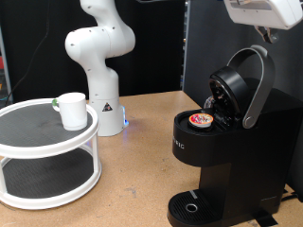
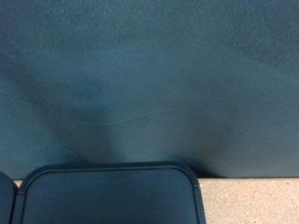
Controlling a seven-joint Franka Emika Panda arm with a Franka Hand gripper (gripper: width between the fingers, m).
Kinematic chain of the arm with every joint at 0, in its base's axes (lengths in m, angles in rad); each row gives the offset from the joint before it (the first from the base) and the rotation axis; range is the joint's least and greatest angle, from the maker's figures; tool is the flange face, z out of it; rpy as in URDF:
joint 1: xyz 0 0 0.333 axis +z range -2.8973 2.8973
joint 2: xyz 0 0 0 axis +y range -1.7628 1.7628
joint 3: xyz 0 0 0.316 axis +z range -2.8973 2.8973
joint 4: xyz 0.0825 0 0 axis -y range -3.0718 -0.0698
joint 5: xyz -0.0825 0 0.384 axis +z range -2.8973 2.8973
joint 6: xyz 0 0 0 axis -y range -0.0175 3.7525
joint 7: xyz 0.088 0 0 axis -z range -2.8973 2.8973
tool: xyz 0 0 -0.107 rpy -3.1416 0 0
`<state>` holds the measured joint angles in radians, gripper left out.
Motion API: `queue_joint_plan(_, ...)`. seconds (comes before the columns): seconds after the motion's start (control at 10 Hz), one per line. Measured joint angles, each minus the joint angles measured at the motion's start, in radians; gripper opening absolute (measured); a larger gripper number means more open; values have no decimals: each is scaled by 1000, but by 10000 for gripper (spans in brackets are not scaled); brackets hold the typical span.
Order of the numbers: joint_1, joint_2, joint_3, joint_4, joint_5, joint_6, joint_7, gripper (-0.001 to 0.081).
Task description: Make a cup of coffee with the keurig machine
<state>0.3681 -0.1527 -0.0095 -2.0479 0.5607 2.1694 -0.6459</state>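
Note:
The keurig machine point(image 1: 216, 165) stands at the exterior view's right with its lid point(image 1: 235, 87) tilted open and the grey handle point(image 1: 258, 90) raised. A pod with a red-orange top point(image 1: 202, 119) sits in the open chamber. The white cup point(image 1: 72, 110) stands upright on the top tier of a white round shelf point(image 1: 47, 144) at the left, far from the machine. My gripper point(image 1: 266, 13) is high above the machine at the top right edge, cut off by the frame, with nothing seen in it. No fingers show in the wrist view.
The arm's white base point(image 1: 99, 66) stands behind the shelf. A dark panel point(image 1: 204, 43) rises behind the machine. The wrist view shows only a blue-grey backdrop point(image 2: 149, 84), a dark rounded-corner surface point(image 2: 107, 196) and a strip of tabletop point(image 2: 248, 201).

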Motion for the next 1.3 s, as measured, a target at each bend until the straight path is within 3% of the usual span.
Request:
queue_joint_plan(0.9,-52,-8,-30,-6,-70,-41,21,6)
queue_joint_plan(1.3,-90,-19,-49,-2,-163,-82,16,6)
